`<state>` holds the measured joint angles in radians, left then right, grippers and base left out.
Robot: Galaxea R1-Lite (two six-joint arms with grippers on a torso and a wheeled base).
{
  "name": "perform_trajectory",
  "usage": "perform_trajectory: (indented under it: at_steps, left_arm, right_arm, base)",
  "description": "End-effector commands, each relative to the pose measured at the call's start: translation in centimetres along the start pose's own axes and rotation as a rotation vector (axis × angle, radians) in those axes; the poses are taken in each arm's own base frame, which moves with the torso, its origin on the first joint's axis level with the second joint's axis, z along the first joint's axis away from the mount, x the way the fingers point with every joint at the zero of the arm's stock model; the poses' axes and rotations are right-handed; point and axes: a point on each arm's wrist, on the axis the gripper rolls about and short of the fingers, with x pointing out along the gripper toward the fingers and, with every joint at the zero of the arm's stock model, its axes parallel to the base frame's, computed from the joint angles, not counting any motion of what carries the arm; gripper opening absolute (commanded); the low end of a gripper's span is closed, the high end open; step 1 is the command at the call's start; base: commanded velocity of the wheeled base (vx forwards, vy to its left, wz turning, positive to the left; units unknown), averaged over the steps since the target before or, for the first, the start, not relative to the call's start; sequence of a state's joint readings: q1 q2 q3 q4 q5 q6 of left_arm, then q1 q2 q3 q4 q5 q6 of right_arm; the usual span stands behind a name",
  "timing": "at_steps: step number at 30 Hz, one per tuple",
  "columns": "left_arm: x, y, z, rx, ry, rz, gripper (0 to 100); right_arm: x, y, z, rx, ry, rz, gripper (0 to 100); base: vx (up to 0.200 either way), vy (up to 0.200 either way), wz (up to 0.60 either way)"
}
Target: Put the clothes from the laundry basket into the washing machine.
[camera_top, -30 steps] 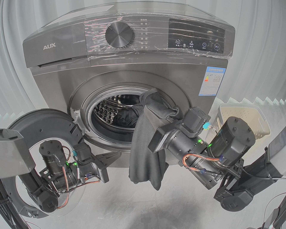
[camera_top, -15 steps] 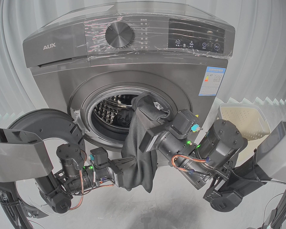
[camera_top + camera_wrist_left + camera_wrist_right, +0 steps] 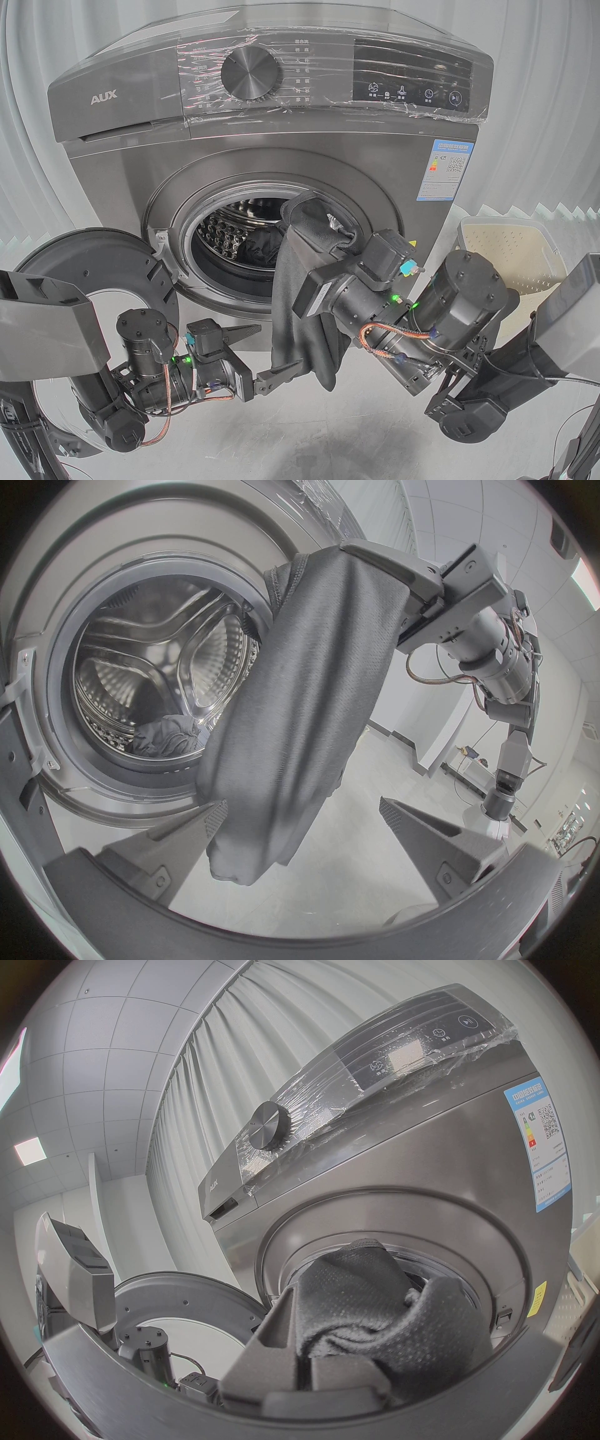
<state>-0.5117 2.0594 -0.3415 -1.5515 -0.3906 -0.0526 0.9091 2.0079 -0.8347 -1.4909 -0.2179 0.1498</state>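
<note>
A dark grey garment (image 3: pixel 306 294) hangs from my right gripper (image 3: pixel 340 240), which is shut on its top fold at the right rim of the washing machine's (image 3: pixel 262 156) round opening. The cloth drapes down in front of the opening's lower right part. From the right wrist the bunched garment (image 3: pixel 375 1310) sits between the jaws of my right gripper (image 3: pixel 325 1360). My left gripper (image 3: pixel 269 353) is open at the left side of the garment's lower part. In the left wrist view the garment (image 3: pixel 300 699) hangs between the spread fingers of my left gripper (image 3: pixel 301 804). Another dark garment (image 3: pixel 259 244) lies inside the drum (image 3: pixel 165 736).
The round washer door (image 3: pixel 94 262) stands swung open at the left, close behind my left arm. A cream laundry basket (image 3: pixel 500 222) sits on the floor to the right of the machine, behind my right arm. Bare grey floor (image 3: pixel 312 431) lies in front.
My right gripper carried the garment left toward the opening, then held. My left gripper swung in against the hanging hem, then opened and dropped slightly; the cloth now hangs straighter.
</note>
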Motion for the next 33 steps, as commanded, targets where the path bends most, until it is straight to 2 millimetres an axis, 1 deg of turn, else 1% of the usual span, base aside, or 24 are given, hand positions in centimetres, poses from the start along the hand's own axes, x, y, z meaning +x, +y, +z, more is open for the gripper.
perform_trajectory:
  at_steps: [1, 4, 15, 16, 17, 18, 19, 21, 22, 24, 29, 31, 32, 33]
  left_arm:
    - [0.1, -0.2, -0.1, 0.001, 0.006, -0.007, 100]
    - [0.8, -0.1, -0.1, 0.013, -0.005, -0.010, 100]
    - [5.1, 1.5, -2.1, 0.026, -0.005, 0.000, 100]
    - [6.1, 1.9, -2.2, 0.031, -0.020, 0.020, 100]
    - [6.3, 2.1, -2.3, 0.031, -0.024, 0.030, 100]
    - [7.1, 2.6, -2.4, 0.033, -0.040, 0.066, 100]
    - [7.3, 2.8, -2.4, 0.034, -0.044, 0.078, 100]
    - [8.4, 3.6, -2.8, 0.036, -0.064, 0.139, 100]
    - [8.7, 3.8, -2.8, 0.039, -0.069, 0.156, 0]
    - [9.0, 4.1, -2.7, 0.037, -0.081, 0.179, 0]
    - [9.0, 4.5, -2.3, 0.034, -0.099, 0.201, 0]
    - [8.7, 4.9, -2.1, 0.034, -0.106, 0.218, 0]
    - [8.3, 5.3, -1.5, 0.034, -0.122, 0.250, 0]
    - [8.1, 5.5, -1.3, 0.033, -0.127, 0.261, 0]
  right_arm:
    - [0.0, 0.0, -0.1, -0.001, 0.002, 0.000, 0]
    - [0.0, 0.0, -0.1, -0.001, 0.000, 0.000, 0]
    - [-0.1, 0.5, 0.0, 0.004, -0.004, -0.003, 0]
    - [-0.2, 0.6, 0.1, 0.006, -0.004, 0.002, 0]
    - [-0.2, 0.7, 0.0, 0.007, -0.004, 0.002, 0]
    - [-0.2, 0.7, 0.1, 0.007, -0.004, 0.003, 0]
    - [-0.2, 0.7, 0.0, 0.007, -0.002, 0.003, 0]
    - [-0.3, 0.7, 0.1, 0.008, -0.003, 0.001, 0]
    - [-0.3, 0.7, 0.2, 0.007, -0.004, 0.002, 0]
    - [-0.4, 0.7, 0.1, 0.008, -0.003, 0.001, 0]
    - [-0.5, 0.6, 0.1, 0.007, 0.000, -0.004, 0]
    - [-0.7, 0.2, -0.1, 0.000, 0.014, -0.014, 0]
    - [-1.4, -0.4, -0.4, -0.012, 0.043, -0.029, 0]
    - [-1.6, -0.6, -0.5, -0.015, 0.054, -0.032, 0]
  base:
    - [0.000, 0.000, 0.00]
    - [0.000, 0.000, 0.00]
    - [0.000, 0.000, 0.00]
    - [0.000, 0.000, 0.00]
    - [0.000, 0.000, 0.00]
    - [0.000, 0.000, 0.00]
    - [0.000, 0.000, 0.00]
    - [0.000, 0.000, 0.00]
    - [0.000, 0.000, 0.00]
    - [0.000, 0.000, 0.00]
    - [0.000, 0.000, 0.00]
    - [0.000, 0.000, 0.00]
    - [0.000, 0.000, 0.00]
    - [0.000, 0.000, 0.00]
